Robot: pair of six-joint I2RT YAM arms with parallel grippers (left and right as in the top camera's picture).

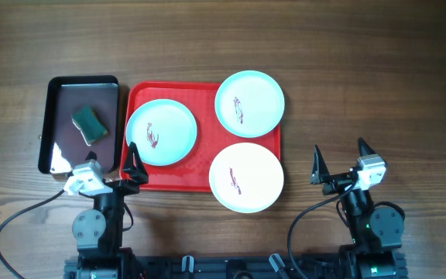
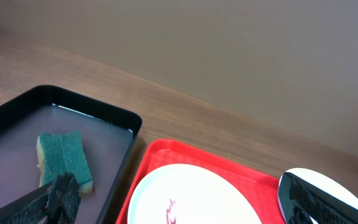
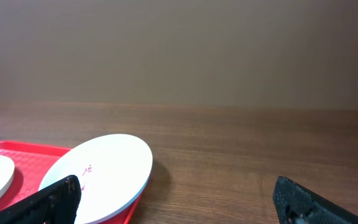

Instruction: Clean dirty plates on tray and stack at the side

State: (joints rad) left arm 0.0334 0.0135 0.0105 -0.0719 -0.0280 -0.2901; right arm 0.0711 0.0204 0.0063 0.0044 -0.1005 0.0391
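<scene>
A red tray [image 1: 173, 180] lies on the wooden table [image 1: 378, 77], a little left of the middle, and three pale round plates sit on it. The left plate [image 1: 161, 132] lies flat and wholly inside the tray, against its left edge. The far plate [image 1: 249, 103] sits at the tray's far right corner and hangs out over the rim on the far and right sides. The near plate [image 1: 246, 177] sits at the near right corner, and its near edge reaches past the rim onto the wood. The far and near plates almost meet along the tray's right edge. Each plate has a small reddish-brown smear at its centre.

Just beside the red tray's left edge stands a narrower black tray [image 1: 56, 116]. A green sponge [image 1: 90, 125] with a pale underside lies in its middle, on the tray's bare, shiny bottom.

The left gripper [image 1: 113, 159] is raised above the table, where the near right corner of the black tray meets the near left corner of the red tray. Its jaws are spread wide and hold nothing. One finger points toward the sponge and the other toward the left plate.

The right gripper [image 1: 339, 155] is over bare wood, right of the red tray and apart from it. Its jaws are also spread wide and empty, and from its wrist view the far plate shows off to the left.
</scene>
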